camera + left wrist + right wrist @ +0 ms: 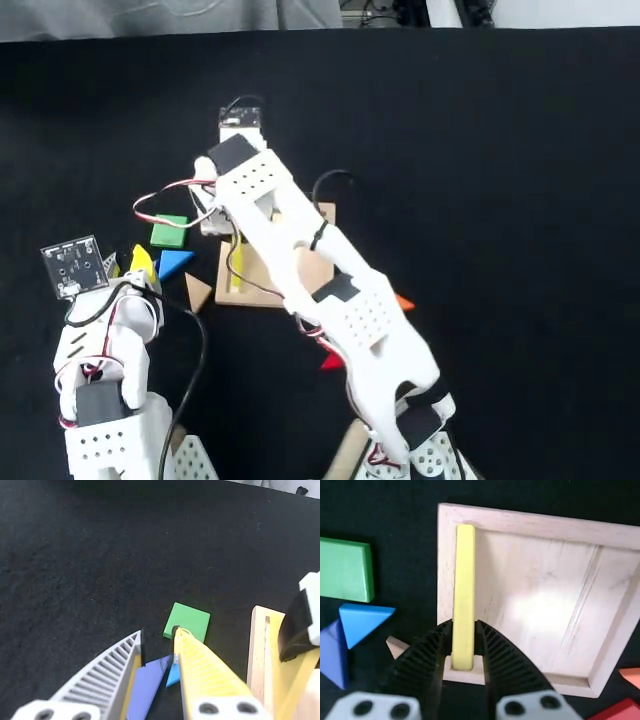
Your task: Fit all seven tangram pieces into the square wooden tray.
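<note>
The right gripper point(464, 626) is clamping the yellow tangram piece point(465, 580), its jaws closing narrowly on the two flat faces. The piece is standing on edge inside the square wooden tray point(540, 525), lying along the wall nearest the green square point(345, 570). A light blue triangle point(362, 622) is lying just beside the green square. The left gripper point(156, 632) is hanging over the table with its jaws partly apart, a violet-blue piece point(147, 687) showing between them.
</note>
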Action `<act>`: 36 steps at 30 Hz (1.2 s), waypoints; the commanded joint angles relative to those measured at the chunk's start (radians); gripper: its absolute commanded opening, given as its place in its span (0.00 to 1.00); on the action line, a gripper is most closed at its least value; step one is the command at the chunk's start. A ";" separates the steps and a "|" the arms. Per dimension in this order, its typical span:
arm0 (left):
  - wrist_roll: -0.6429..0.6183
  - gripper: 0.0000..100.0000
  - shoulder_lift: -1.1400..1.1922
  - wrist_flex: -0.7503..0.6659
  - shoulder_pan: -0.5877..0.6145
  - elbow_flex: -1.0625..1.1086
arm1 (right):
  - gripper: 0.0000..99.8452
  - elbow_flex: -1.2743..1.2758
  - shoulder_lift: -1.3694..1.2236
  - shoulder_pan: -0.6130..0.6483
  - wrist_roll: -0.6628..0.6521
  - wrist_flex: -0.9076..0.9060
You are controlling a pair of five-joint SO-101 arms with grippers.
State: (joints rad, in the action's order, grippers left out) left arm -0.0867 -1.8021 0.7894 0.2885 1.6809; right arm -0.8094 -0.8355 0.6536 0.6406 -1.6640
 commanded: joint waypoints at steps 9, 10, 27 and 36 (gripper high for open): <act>0.002 0.12 -0.006 0.003 -0.015 -0.004 | 0.30 -0.067 -0.041 0.012 0.012 -0.054; 0.002 0.12 -0.006 0.003 -0.015 -0.004 | 0.31 -0.068 -0.041 0.009 0.012 -0.057; 0.002 0.12 -0.006 -0.005 -0.016 -0.001 | 0.11 0.031 0.065 -0.244 -0.339 -0.103; 0.005 0.12 -0.006 -0.006 -0.051 0.002 | 0.01 0.332 0.229 -0.189 -0.470 -0.051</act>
State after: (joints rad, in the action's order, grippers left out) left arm -0.0867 -1.8021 0.7894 0.2731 1.6809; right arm -0.5363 -0.6943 0.4112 0.1987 -1.7300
